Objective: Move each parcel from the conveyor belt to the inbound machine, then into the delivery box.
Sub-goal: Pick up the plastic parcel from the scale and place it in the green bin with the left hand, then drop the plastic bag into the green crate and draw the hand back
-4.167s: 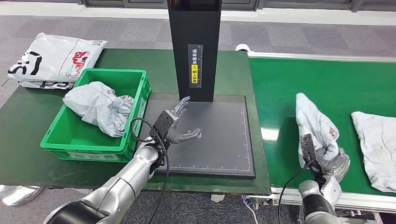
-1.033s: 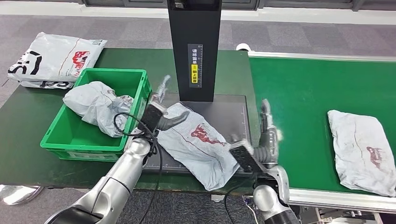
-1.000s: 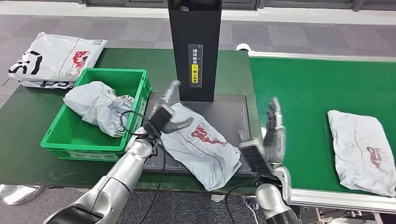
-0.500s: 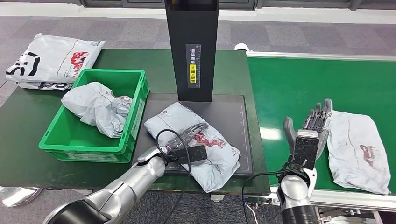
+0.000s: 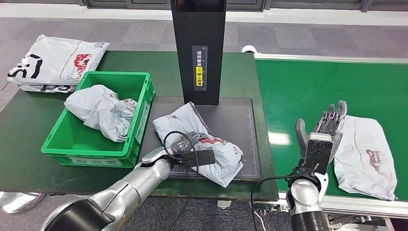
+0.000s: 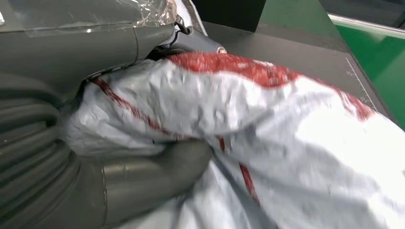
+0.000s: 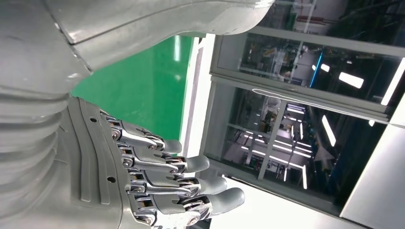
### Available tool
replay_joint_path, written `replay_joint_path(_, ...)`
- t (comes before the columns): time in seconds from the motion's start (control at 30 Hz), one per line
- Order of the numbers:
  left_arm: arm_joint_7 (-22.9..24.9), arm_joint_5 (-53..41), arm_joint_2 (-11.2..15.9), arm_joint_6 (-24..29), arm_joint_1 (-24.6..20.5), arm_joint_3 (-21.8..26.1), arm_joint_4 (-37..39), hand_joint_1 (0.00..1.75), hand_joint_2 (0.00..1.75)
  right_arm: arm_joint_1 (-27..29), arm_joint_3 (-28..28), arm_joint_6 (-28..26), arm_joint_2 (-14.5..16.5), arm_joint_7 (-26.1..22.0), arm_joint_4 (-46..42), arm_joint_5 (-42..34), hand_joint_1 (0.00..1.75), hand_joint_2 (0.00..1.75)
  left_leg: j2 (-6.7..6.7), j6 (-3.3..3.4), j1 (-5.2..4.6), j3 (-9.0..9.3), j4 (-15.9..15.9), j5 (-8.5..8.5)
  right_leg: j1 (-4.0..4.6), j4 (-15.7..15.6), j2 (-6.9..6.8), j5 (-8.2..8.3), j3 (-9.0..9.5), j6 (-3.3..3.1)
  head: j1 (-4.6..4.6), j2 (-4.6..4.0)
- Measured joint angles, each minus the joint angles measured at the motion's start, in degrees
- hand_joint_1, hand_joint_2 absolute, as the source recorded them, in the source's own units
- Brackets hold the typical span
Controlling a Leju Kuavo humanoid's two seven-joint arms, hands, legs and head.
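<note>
While the left hand (image 5: 191, 148) grips the crumpled grey parcel (image 5: 217, 149) on the dark scanner plate (image 5: 235, 126), thumb and fingers pressed into its near side, the bag lies with its long axis slanting from the far left, near the green bin (image 5: 130, 83), down to the near right edge of the plate. Over the green conveyor belt (image 5: 298, 91), the right hand (image 5: 323, 137) stands upright with fingers spread, holding nothing, just beside a second parcel (image 5: 368, 156) lying lengthwise across the belt.
</note>
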Motion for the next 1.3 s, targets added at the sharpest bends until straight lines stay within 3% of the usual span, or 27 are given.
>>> replay_joint_path(0.2, 0.1, 0.2, 0.0, 2.1, -0.1, 0.0, 0.1, 1.75, 1.75, 0.3, 0.0, -0.2, 0.1, 0.3, -0.4, 0.1, 0.0, 1.75, 0.0, 0.0, 0.0, 0.04, 0.0, 0.0, 0.0, 0.0, 0.01, 0.0, 0.02, 0.0, 0.0, 0.0)
replay_joint_path(0.37, -2.9, 4.9, 0.0, 10.2, 0.1, 0.9, -0.9, 1.75, 1.75, 1.4, -0.1, -1.0, 0.7, 1.2, -2.3, 0.7, 0.0, 1.75, 0.0, 0.0, 0.0, 0.0, 0.0, 0.0, 0.0, 0.0, 0.02, 0.0, -0.02, 0.0, 0.0, 0.0)
replay_joint_path(0.57, -7.2, 11.9, 0.2, 18.0, -0.2, 7.2, -9.5, 1.75, 1.75, 1.8, -0.8, -1.0, 1.7, 1.5, -3.7, 1.3, 0.0, 1.75, 0.01, -0.01, 0.01, -0.05, 0.0, 0.01, 0.01, 0.0, 0.02, 0.0, -0.06, 0.0, 0.0, 0.0)
replay_joint_path(0.73, -7.5, 5.4, 1.1, 29.1, -1.7, 9.9, -18.3, 1.75, 1.75, 1.0, -1.7, -0.6, 2.7, 2.0, -4.1, 1.8, 0.0, 1.75, -0.01, -0.01, 0.02, -0.07, 0.0, 0.03, 0.02, 0.0, 0.0, 0.0, -0.07, -0.01, 0.0, 0.0)
replay_joint_path(0.83, -1.3, -5.8, 2.1, 33.1, -3.9, 10.6, -22.9, 1.75, 1.75, 0.5, -2.7, -0.1, 3.5, 2.3, -4.3, 2.0, 0.0, 1.75, -0.02, -0.02, 0.03, -0.09, 0.0, 0.04, 0.02, 0.1, 0.0, 0.0, -0.07, -0.01, 0.0, 0.0)
replay_joint_path(0.93, 4.1, -24.5, 2.8, 34.0, -5.6, 14.1, -26.4, 1.75, 1.75, 0.4, -3.1, 0.5, 3.7, 1.8, -4.3, 0.3, 0.0, 1.75, 0.0, -0.02, 0.03, -0.09, 0.0, 0.04, 0.02, 0.1, 0.02, 0.0, -0.07, -0.01, 0.0, 0.0)
replay_joint_path(1.03, 16.2, -41.3, 5.0, 34.1, -6.0, 17.3, -28.5, 1.75, 1.75, 0.5, -3.1, -0.2, 3.3, 0.4, -3.6, -2.3, 0.0, 1.75, 0.06, -0.03, 0.03, -0.07, 0.0, 0.03, 0.01, 0.1, 0.07, 0.0, -0.1, -0.02, 0.0, 0.0)
replay_joint_path(1.13, 30.1, -44.4, 8.9, 34.1, -7.2, 17.4, -26.5, 1.75, 1.75, 1.0, -2.9, -0.8, 2.6, -0.6, -2.6, -4.5, 0.0, 1.75, 0.3, -0.07, 0.03, -0.01, 0.0, 0.01, 0.02, 0.1, 0.29, 0.01, -0.18, -0.05, -0.01, 0.0)
replay_joint_path(1.23, 32.7, -44.1, 12.3, 34.0, -7.8, 17.4, -23.9, 1.75, 1.75, 1.5, -2.8, -0.6, 1.9, -0.8, -1.9, -5.4, 0.0, 1.75, 0.28, -0.14, 0.08, -0.04, 0.0, 0.04, 0.09, 0.1, 0.31, 0.0, -0.23, -0.11, -0.03, 0.0)
replay_joint_path(1.3, 33.1, -44.1, 13.6, 33.6, -8.8, 17.4, -20.4, 1.75, 0.87, 1.5, -2.7, 0.0, 1.5, -0.7, -1.4, -6.0, 0.0, 1.75, 0.02, -0.15, 0.13, -0.1, 0.0, 0.08, 0.13, 0.1, 0.06, -0.05, -0.17, -0.16, -0.03, 0.0)
